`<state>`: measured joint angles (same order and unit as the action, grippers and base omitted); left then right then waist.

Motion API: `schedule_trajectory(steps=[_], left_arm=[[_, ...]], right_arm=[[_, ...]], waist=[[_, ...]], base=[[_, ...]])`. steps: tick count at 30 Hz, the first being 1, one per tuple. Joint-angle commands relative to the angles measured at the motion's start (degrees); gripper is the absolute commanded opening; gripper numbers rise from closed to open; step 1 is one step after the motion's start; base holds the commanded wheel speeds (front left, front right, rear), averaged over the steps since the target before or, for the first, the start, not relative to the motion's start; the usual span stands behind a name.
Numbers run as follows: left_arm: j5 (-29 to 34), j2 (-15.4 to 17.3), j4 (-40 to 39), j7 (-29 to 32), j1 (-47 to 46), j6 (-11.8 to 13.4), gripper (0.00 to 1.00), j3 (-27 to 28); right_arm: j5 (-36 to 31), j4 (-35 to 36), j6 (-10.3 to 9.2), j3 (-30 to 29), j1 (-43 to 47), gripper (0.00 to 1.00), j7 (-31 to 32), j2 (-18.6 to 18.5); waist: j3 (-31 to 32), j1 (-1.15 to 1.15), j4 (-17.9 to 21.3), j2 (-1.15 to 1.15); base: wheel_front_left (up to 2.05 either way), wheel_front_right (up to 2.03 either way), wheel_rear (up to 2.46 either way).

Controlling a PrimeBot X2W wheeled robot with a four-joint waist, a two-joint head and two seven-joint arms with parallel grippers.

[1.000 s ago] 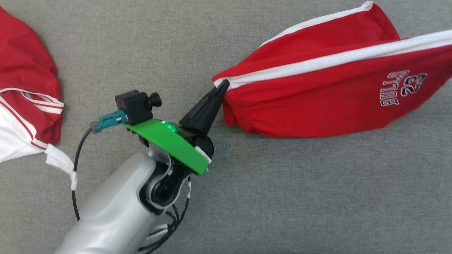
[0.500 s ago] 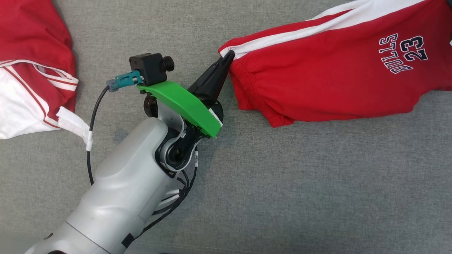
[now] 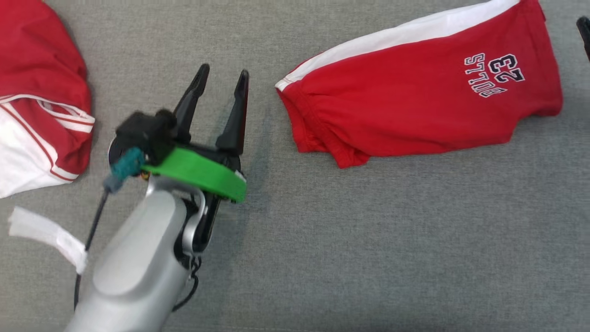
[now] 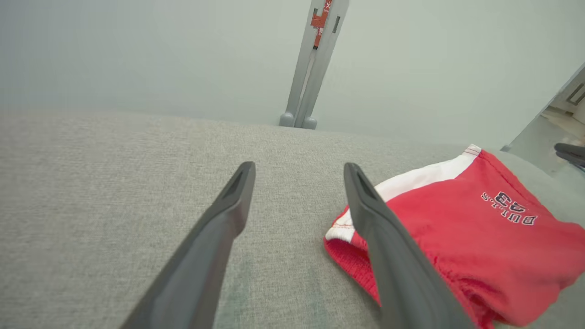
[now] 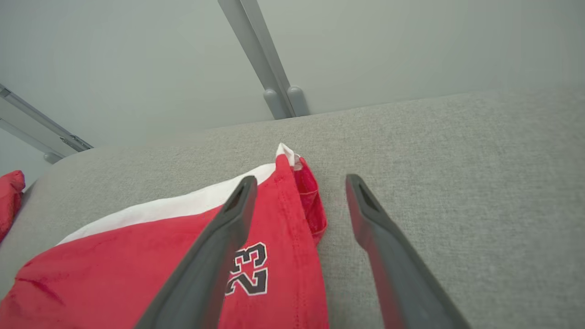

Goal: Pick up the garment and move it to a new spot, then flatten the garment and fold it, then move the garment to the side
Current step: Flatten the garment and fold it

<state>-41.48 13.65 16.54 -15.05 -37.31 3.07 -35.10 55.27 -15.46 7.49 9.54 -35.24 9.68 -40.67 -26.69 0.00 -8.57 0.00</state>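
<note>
Your shorts (image 3: 415,110) lie spread on the grey cloth surface (image 3: 368,253), right of centre and toward the far side. They are red, with a white stripe along the far edge, "BULLS 23" printed near the right end and a gathered edge at the left end. Neither gripper has hold of them. The left gripper (image 3: 223,73) sits just left of that gathered end and apart from it, its two fingers spread wide, empty and pointing to the far side. In its own view the left gripper (image 4: 299,169) has mostly bare cloth between the fingers, and the shorts (image 4: 457,242) lie off to the right, partly behind one finger. The right gripper (image 5: 300,179) is at the other end, also spread wide. In its view one finger crosses in front of the printed number on the shorts (image 5: 137,265), the other stands over bare cloth, and the shorts' corner lies between them. No finger touches the fabric. In the head view a dark fingertip (image 3: 584,32) pokes in at the right edge, near the shorts' right end. The left wrist carries a green plate (image 3: 198,173) and a small black camera (image 3: 145,131). At the far left lies a second red-and-white garment (image 3: 37,92), with a white strip (image 3: 46,233) nearer to you. A grey post (image 4: 315,64) rises beyond the far edge.
</note>
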Motion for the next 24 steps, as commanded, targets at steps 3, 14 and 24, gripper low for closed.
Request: schedule_trajectory(steps=[3, 14, 24], left_arm=[[9.9, -0.9, -6.4, -0.2, 8.9, 4.0, 1.0, 4.2], [23.3, -7.9, -14.9, -0.2, 23.2, 3.5, 1.0, 6.4], [26.0, -10.5, -14.9, -0.2, 26.0, 0.9, 1.0, 6.2]], right_arm=[[0.8, -0.1, 0.01, 0.4, 4.3, 1.0, 0.4, 0.6], [-2.5, -8.5, 0.01, 1.4, 1.9, 1.0, 2.0, 1.5], [-6.4, -22.5, 0.01, 2.8, -4.3, 1.0, 4.6, 3.2]], waist=[[3.1, 0.0, 3.1, 0.0], [3.6, 0.0, -3.4, 0.0], [2.9, 0.0, -10.2, 0.0]], base=[[0.0, 0.0, 0.0], [0.0, 0.0, 0.0], [0.0, 0.0, 0.0]])
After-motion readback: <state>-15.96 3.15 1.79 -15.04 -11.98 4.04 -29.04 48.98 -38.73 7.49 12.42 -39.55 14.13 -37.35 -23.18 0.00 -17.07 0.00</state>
